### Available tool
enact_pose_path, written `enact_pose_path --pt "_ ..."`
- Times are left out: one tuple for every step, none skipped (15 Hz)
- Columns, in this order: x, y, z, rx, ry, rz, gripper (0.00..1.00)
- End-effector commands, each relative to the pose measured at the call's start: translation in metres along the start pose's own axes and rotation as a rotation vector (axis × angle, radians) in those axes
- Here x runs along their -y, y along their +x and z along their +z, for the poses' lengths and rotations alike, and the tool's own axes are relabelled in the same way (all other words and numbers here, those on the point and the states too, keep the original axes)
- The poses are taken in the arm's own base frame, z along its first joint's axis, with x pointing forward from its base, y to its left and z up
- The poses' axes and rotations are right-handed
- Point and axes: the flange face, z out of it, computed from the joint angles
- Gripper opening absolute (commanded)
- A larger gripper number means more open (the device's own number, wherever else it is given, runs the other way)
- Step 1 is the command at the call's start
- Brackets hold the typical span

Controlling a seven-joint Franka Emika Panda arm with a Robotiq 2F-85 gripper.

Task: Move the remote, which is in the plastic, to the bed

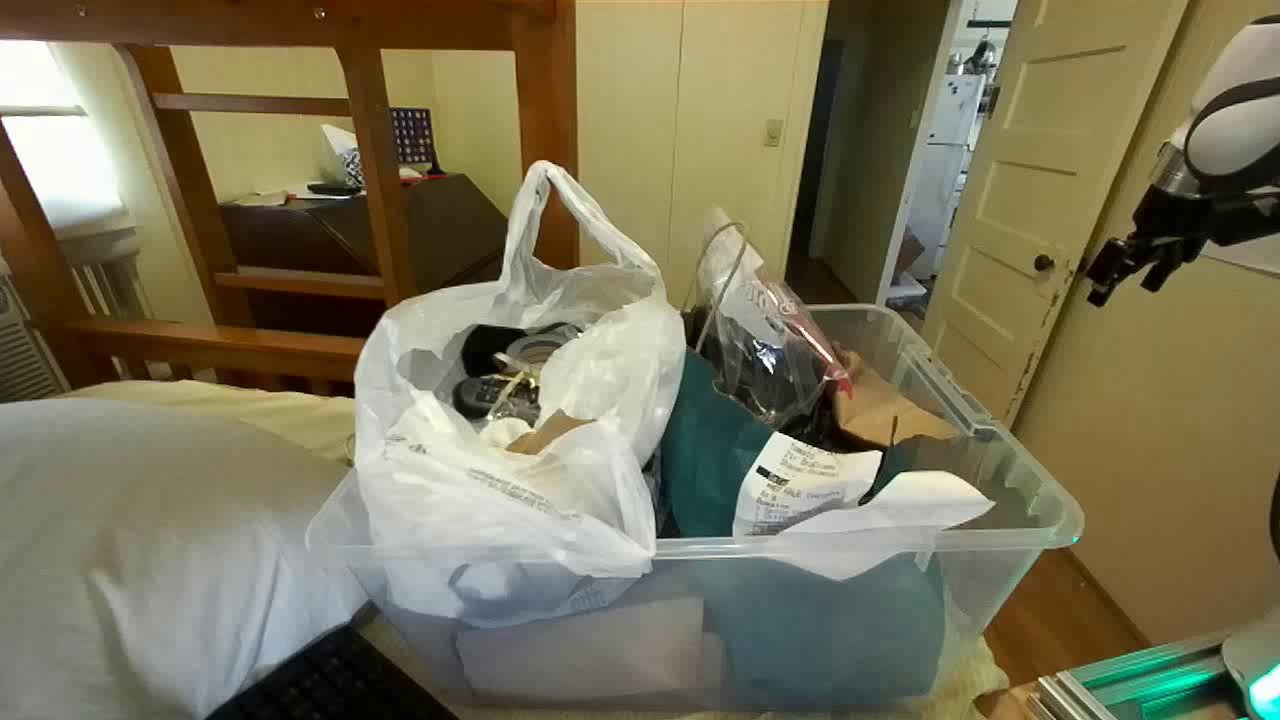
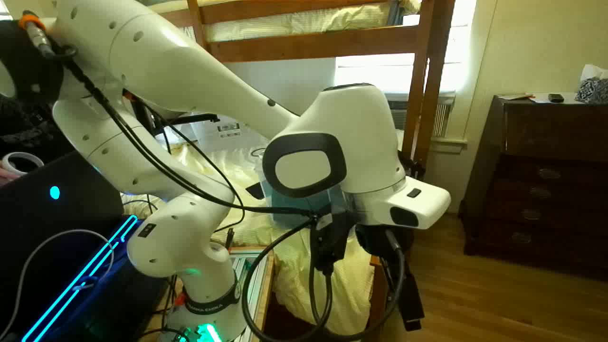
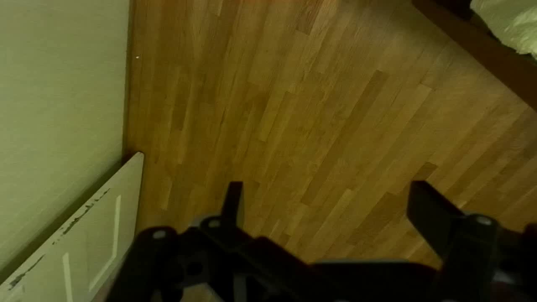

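Note:
The plastic, a crinkled white bag [image 1: 500, 490] with a raised loop handle, stands open in an exterior view, in the left part of a clear bin. A dark remote [image 1: 482, 397] with buttons lies inside it among other dark items and a roll of tape. The bed's puffy white bedding [image 1: 170, 520] spreads to the left of the bag. My gripper [image 1: 1125, 285] is high at the right, well apart from the bag and bin. In the wrist view the gripper [image 3: 327, 184] is open, with only floor between its fingers. The arm hides the bag in an exterior view.
The clear bin [image 1: 1040, 525] also holds a teal bag [image 1: 710, 450], a clear bag [image 1: 765, 350] and a paper receipt [image 1: 805, 485]. A black keyboard [image 1: 335, 680] lies before it. Wooden bed frame [image 1: 545, 130] stands behind. A door [image 3: 105, 235] and wall are near the gripper.

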Motion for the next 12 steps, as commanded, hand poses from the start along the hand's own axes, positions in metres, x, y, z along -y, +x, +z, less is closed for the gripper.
enact_pose_path --pt "0.0 0.0 0.0 0.001 0.0 0.0 1.0" --pt "0.0 0.0 0.0 0.001 0.0 0.0 1.0" --pt "0.0 0.0 0.0 0.001 0.0 0.0 1.0" --pt "0.0 0.0 0.0 0.001 0.0 0.0 1.0" --pt "0.0 0.0 0.0 0.001 0.0 0.0 1.0" --pt "0.0 0.0 0.0 0.001 0.0 0.0 1.0" --pt "0.008 0.005 -0.006 -0.016 0.002 -0.021 1.0" --pt "0.017 0.009 -0.012 -0.028 0.002 -0.05 1.0" --pt "0.03 0.014 -0.02 -0.044 0.009 -0.087 1.0" --pt "0.045 0.019 -0.029 -0.06 0.01 -0.128 1.0" --pt "0.062 0.024 -0.044 -0.089 0.031 -0.177 1.0" --pt "0.078 0.029 -0.057 -0.113 0.046 -0.222 1.0"
